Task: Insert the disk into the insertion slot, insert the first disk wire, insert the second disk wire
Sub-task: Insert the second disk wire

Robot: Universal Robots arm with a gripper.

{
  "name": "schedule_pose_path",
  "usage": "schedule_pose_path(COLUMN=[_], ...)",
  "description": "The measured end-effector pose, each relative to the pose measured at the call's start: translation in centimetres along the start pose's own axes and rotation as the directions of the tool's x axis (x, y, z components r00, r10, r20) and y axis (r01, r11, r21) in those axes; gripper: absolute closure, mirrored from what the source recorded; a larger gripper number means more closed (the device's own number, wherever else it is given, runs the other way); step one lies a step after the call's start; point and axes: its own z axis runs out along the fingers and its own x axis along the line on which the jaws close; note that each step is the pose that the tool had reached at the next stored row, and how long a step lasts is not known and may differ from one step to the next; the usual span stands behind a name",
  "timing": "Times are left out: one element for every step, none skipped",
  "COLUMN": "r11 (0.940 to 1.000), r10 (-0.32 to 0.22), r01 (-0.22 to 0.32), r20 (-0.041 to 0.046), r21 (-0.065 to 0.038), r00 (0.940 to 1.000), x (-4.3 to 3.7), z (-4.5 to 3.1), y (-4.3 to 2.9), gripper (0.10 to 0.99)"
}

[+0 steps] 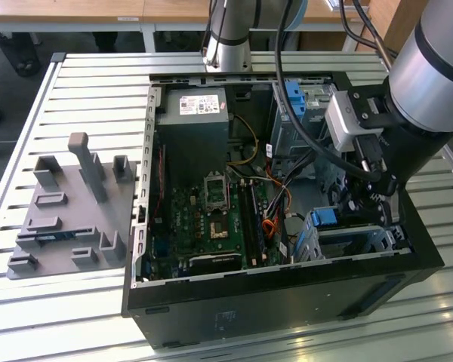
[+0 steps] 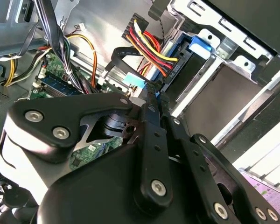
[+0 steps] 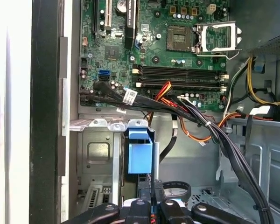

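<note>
The disk, seen by its bright blue carrier (image 2: 199,45) (image 3: 140,156) (image 1: 325,217), sits inside the insertion slot (image 1: 356,243) (image 2: 233,88) (image 3: 97,154), a low grey metal cage at the case's front corner on the exterior view's right. A black plug with red, yellow and black wires (image 2: 170,65) rests against the disk's end. My gripper (image 2: 153,91) (image 3: 151,198) hangs just off that end, fingers pressed together on a flat black disk wire with a light-blue connector (image 2: 133,80). Whether that connector is seated is hidden by the fingers (image 2: 149,112).
The open computer case (image 1: 287,294) holds a green motherboard (image 1: 211,215) (image 3: 177,51), a power supply (image 1: 192,113) and a taller cage with a blue latch (image 1: 294,94). Black cable bundles (image 3: 210,126) cross beside the slot. A grey fixture plate (image 1: 72,207) lies on the table.
</note>
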Motion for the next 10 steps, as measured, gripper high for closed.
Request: schedule_pose_path(r11=[1.0000, 1.0000, 1.0000, 1.0000, 1.0000, 1.0000, 1.0000, 1.0000, 1.0000, 1.0000], r10=[0.001, 0.002, 0.003, 0.003, 0.004, 0.004, 0.004, 0.004, 0.004, 0.004], r01=[-0.001, -0.002, -0.003, -0.003, -0.004, -0.004, -0.004, -0.004, -0.004, -0.004], r20=[-0.0001, -0.0002, -0.0003, -0.0003, -0.0003, -0.0003, -0.0003, -0.0003, 0.0001, 0.0003], r21=[0.000, 0.000, 0.000, 0.000, 0.000, 0.000, 0.001, 0.001, 0.001, 0.001], r00=[1.0000, 1.0000, 1.0000, 1.0000, 1.0000, 1.0000, 1.0000, 1.0000, 1.0000, 1.0000], x=[0.03, 0.07, 0.13, 0.18, 0.21, 0.22, 0.23, 0.23, 0.24, 0.25], z=[0.01, 0.01, 0.02, 0.02, 0.03, 0.03, 0.03, 0.02, 0.03, 0.03], y=[-0.01, -0.02, -0.03, -0.04, -0.05, -0.06, -0.08, -0.09, -0.11, -0.13], gripper=[0.937, 0.937, 0.937, 0.937, 0.937, 0.937, 0.937, 0.937, 0.937, 0.937])
